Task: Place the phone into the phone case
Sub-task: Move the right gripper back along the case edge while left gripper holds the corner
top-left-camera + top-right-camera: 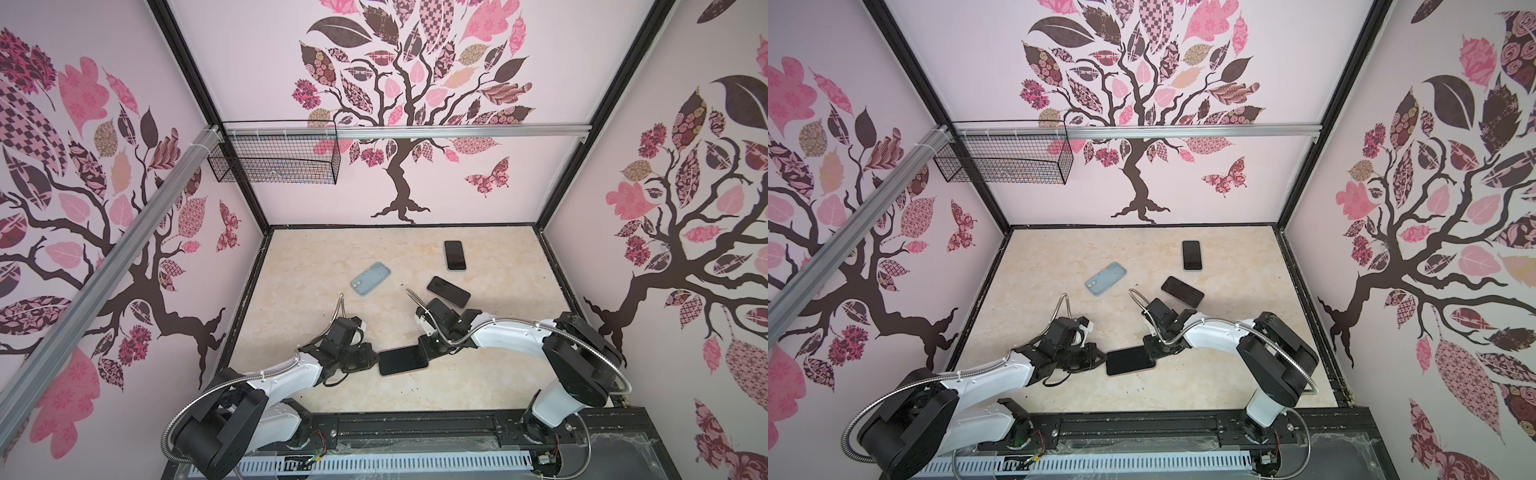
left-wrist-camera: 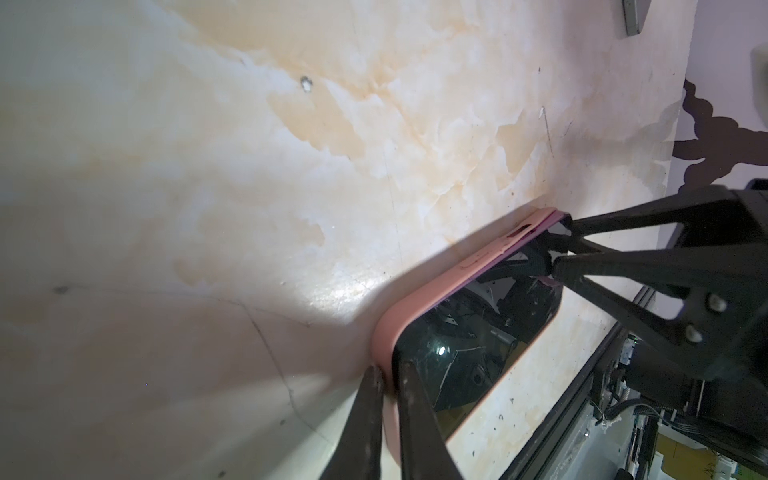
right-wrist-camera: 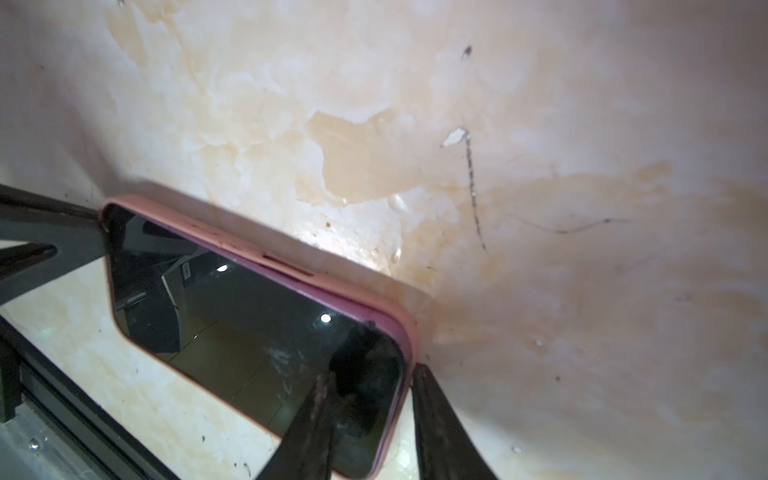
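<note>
A black-screened phone lies face up inside a pink phone case at the front middle of the table. A mauve strip of the phone's side shows above the case's rim along one long edge. My left gripper is shut on the left end, one finger on the screen and one outside the case's end wall. My right gripper straddles the right end and stands open, one finger over the screen and the other just clear of the case's rim.
A light blue phone case lies further back at the middle. Two more black phones lie at the back right. A wire basket hangs on the back wall rail. The black front rail runs close behind both arms.
</note>
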{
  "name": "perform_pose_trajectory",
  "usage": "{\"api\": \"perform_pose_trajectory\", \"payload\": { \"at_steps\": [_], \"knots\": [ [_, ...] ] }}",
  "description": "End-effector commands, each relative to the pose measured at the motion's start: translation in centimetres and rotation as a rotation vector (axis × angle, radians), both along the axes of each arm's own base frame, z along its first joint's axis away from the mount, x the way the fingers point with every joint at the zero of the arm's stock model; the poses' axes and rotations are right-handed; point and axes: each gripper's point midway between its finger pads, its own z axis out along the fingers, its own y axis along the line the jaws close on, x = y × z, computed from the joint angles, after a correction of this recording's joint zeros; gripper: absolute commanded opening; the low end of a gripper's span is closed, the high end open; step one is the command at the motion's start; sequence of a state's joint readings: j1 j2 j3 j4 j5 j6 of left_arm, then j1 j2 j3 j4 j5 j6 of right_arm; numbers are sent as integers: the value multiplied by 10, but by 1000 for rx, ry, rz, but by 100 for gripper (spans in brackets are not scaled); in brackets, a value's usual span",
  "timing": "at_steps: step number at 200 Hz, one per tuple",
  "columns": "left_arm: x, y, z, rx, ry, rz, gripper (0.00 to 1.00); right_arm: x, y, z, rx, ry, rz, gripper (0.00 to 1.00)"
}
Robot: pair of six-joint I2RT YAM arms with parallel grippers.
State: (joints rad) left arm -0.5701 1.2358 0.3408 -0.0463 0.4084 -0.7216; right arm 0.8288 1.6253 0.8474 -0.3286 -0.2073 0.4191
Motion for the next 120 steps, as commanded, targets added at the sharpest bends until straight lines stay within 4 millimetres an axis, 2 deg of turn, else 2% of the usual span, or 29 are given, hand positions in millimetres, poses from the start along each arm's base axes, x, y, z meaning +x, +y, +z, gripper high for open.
{"api": "perform_pose_trajectory", "payload": {
  "at_steps": [1, 22, 53, 91, 120],
  "knots": [
    [0, -7, 3, -3, 3, -41, 14, -14, -9, -1, -10, 35, 19, 35],
    [1, -8, 1, -2, 11, -44, 15, -19, -14, -12, -20, 58, 15, 35],
    [6, -12, 0, -4, 15, -46, 15, -35, -9, -22, 40, 132, 25, 33],
    [15, -18, 5, -9, -1, -50, 15, -54, 0, -10, 166, 191, 53, 28],
    [26, -25, 9, -13, -15, -55, 15, -65, -1, -4, 209, 213, 62, 27]
  ]
}}
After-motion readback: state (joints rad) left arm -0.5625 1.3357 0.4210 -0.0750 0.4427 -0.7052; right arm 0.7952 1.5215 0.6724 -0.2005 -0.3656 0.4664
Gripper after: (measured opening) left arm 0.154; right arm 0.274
